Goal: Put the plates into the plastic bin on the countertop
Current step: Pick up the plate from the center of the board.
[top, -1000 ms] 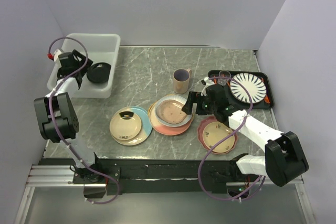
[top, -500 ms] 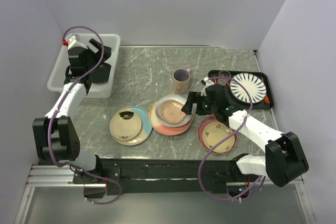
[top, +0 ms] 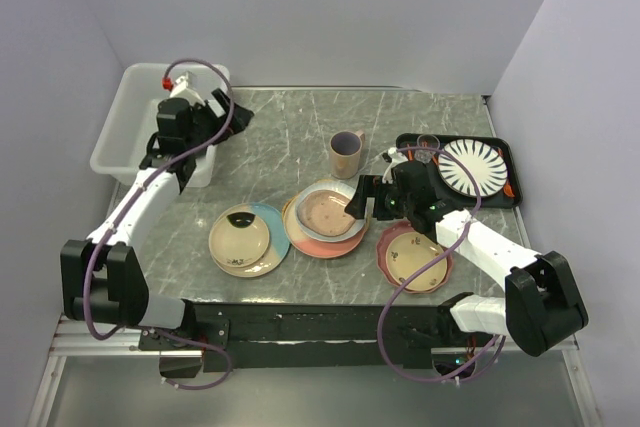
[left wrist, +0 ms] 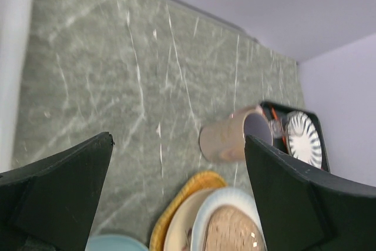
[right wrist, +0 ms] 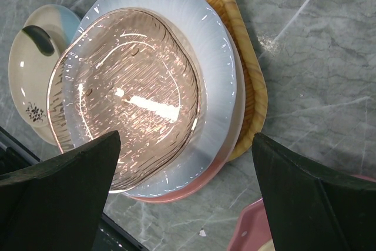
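Bright, even light; soft shadows; glare streak on pink plate point(right wrist: 106, 57).

Beige mug point(top: 346, 154) near black tray point(top: 495, 199) with striped plate point(top: 472, 167), perhaps a small glass point(top: 429, 144)

No legible text, labels, brands or numbers in any view. Markings on the plates point(top: 325, 215) are decoration only (floral sprig, stripes, ribbing), no lettering. Nothing readable on the plastic bin point(top: 120, 137), mug point(top: 346, 154) or black tray point(top: 480, 139).
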You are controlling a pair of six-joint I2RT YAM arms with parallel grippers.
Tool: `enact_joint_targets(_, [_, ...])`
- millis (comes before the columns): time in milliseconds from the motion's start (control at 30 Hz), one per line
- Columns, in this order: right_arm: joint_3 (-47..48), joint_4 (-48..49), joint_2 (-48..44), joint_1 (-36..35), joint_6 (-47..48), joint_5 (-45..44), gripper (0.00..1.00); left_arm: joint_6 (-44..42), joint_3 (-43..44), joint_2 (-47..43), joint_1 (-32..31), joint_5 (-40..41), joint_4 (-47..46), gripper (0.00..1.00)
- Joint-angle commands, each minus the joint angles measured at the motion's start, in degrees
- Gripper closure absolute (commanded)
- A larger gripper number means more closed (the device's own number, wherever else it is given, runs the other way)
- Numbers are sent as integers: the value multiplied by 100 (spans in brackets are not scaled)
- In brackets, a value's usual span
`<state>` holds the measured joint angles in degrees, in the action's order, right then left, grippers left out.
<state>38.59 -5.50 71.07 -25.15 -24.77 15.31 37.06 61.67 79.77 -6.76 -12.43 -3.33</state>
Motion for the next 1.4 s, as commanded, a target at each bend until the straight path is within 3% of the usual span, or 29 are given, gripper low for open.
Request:
enact_joint_targets(0, [79,75,-155,-34,17,51,0,-23,-365,-269,-211,-269,-79,1])
enact_joint_targets(233, [44,145,-128,-25,-71,112,0,47,-507,-163,-869,-243,-54,1])
enact_joint_targets(967, [-79,224,-172,-34,-256,104,0,65,-1051,-58,-1705,-840,491,12])
enact_joint_targets(1367, [-53,260,-119,-25,-256,191,0,267,-1377,135,-2118,-1192,237,17])
